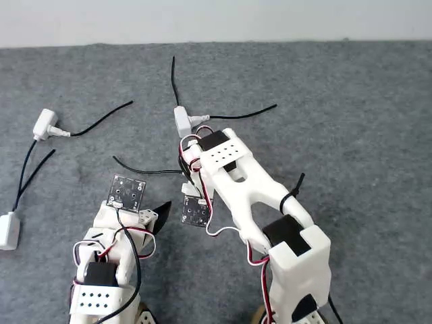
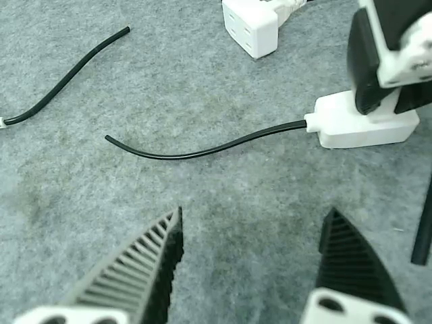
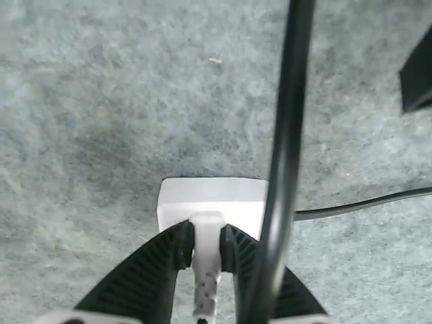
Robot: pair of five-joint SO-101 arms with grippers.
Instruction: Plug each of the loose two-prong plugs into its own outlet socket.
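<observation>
Two arms sit side by side on the gray counter (image 1: 351,101). The right gripper (image 3: 208,233) is pinched tight on a white plug (image 3: 210,199); it holds the plug by its body, with the ribbed cord end sticking out behind the fingers. The plug is down low by the counter, in the middle, just to the right of the left arm; I cannot tell if it touches the white socket block under it. A thin black cord (image 2: 202,150) runs out from that block across the counter and ends loose. A thick black wire (image 3: 290,121) hangs close in front of the right wrist view, right beside the plug.

The left gripper (image 2: 255,214) is spread wide and holds nothing; it hangs over bare counter, near the held plug but apart from it.

A little past the right gripper lies another white socket block (image 2: 251,25); it has small holes in its face; it is near the plug but not touching it. In the high view, one black cord goes up from it and one goes off to the side.

Far over on the left arm's side lie two more things, well apart from both arms: a small white piece (image 1: 44,124) farther back, and a white block (image 1: 8,231) at the very edge; black cords lie by them.
</observation>
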